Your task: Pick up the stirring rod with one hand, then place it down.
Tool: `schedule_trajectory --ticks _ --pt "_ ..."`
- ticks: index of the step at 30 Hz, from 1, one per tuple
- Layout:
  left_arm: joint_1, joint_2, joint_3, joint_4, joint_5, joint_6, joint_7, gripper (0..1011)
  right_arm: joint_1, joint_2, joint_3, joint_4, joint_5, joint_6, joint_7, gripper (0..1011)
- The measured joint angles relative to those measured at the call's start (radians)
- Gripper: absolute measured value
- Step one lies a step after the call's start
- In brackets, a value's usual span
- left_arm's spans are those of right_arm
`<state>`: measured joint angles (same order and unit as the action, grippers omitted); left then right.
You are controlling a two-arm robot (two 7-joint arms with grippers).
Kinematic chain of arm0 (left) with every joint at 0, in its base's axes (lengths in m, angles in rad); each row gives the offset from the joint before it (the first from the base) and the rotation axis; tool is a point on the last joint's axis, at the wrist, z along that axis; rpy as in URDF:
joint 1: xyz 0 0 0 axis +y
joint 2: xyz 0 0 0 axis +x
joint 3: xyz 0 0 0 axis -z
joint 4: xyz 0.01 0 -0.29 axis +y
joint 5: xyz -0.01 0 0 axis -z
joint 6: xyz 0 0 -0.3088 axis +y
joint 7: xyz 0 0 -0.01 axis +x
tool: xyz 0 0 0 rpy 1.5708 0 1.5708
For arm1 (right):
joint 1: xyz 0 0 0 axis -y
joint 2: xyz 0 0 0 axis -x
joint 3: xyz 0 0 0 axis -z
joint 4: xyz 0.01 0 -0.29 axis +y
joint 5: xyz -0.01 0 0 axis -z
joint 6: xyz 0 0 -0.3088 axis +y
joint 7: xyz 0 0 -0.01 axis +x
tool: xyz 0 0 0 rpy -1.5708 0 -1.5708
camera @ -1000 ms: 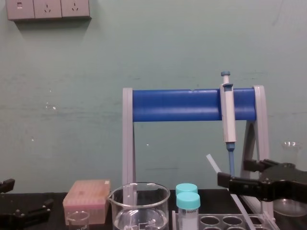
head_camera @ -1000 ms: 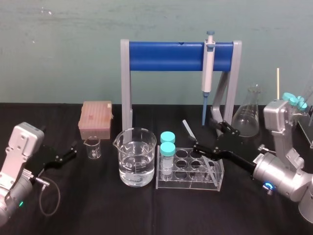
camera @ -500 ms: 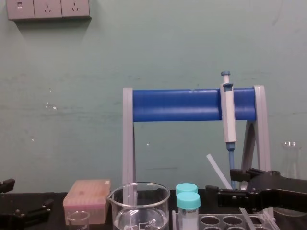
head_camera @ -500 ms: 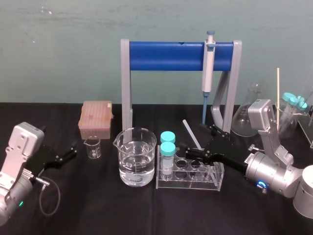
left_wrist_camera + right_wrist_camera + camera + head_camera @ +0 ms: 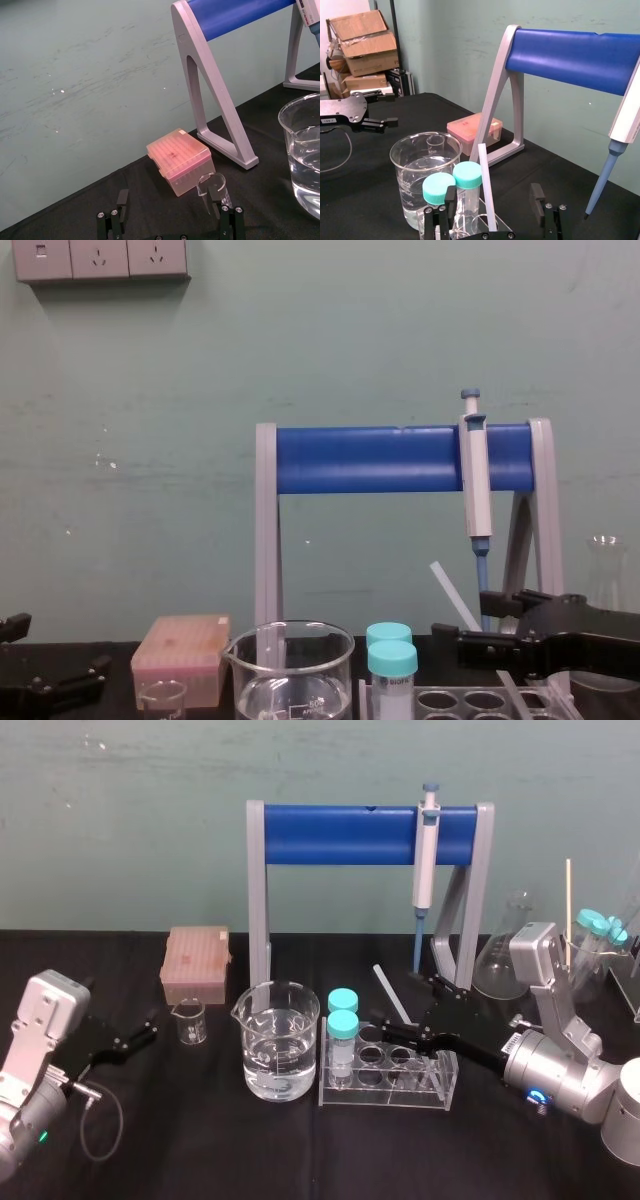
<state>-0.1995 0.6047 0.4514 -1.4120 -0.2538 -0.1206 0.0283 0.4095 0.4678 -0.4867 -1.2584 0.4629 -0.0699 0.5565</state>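
Note:
The stirring rod is a thin translucent-white stick leaning in the clear tube rack, its top tilted toward the back left. In the right wrist view the stirring rod rises between the two black fingers, with a clear gap on each side. My right gripper reaches in from the right, open, straddling the rod above the rack; the chest view shows it beside the rod. My left gripper rests open at the table's left, empty.
A water-filled beaker and two teal-capped tubes stand just left of the rod. The blue-barred stand holds a pipette behind. A pink tip box, small beaker and flask sit around.
My right gripper has moved leftward over the rack until its fingers flank the rod. The rod and the left arm have not moved.

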Motion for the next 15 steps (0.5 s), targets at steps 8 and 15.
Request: schedule_trajectory --ticks 8,15 --pt "0.0 0.0 0.0 0.0 0.0 0.0 0.0 1000 -0.001 0.001 0.0 -0.001 0.001 -0.001 0.0 747" --pt "0.0 0.0 0.0 0.0 0.0 0.0 0.0 1000 -0.001 0.001 0.0 -0.002 0.002 -0.001 -0.001 538"
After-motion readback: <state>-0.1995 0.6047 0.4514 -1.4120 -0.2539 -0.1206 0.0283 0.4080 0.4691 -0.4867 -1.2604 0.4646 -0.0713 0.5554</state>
